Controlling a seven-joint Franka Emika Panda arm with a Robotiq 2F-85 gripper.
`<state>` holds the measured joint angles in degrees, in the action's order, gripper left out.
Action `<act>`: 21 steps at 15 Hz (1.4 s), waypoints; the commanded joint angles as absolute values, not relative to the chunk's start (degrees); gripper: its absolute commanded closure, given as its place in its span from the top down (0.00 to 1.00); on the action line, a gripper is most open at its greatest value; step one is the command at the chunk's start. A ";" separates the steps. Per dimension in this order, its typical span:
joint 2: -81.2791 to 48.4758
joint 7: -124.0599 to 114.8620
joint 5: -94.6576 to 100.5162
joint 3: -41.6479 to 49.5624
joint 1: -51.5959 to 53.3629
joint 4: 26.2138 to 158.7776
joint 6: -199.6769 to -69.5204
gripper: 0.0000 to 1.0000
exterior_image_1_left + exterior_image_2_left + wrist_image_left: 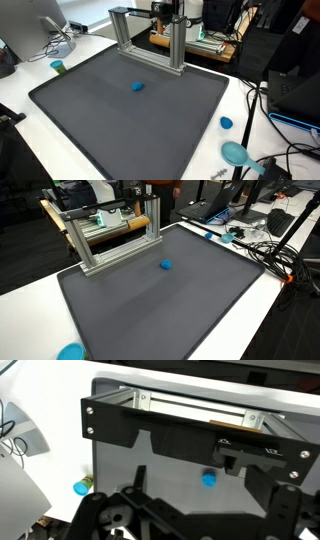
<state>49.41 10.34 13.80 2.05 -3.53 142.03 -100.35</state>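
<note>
A small blue round object point(138, 86) lies alone on the dark grey mat point(110, 120), a little in front of the aluminium frame point(150, 35); both exterior views show it point(167, 265). In the wrist view my gripper point(195, 520) hangs high above the mat, its two black fingers point(100, 512) spread wide with nothing between them. The blue object point(209, 479) lies on the mat far below, just beyond the gap between the fingers. A dark bar point(150, 430) crosses the wrist view in front of the frame's rail. I cannot clearly pick out the gripper in the exterior views.
A small blue-topped green piece point(58, 67) stands on the white table off one mat corner. A blue round object point(226, 123) and a teal scoop-like thing point(236, 153) lie off the opposite side. Cables point(270, 255), monitors and laptops crowd the table edges.
</note>
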 commanded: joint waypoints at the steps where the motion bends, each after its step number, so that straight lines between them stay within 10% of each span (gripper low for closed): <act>1: 46.23 3.85 7.60 1.91 -1.42 140.73 -99.41 1.00; 21: 34.35 -4.82 -0.78 -0.50 -1.33 147.04 -113.01 1.00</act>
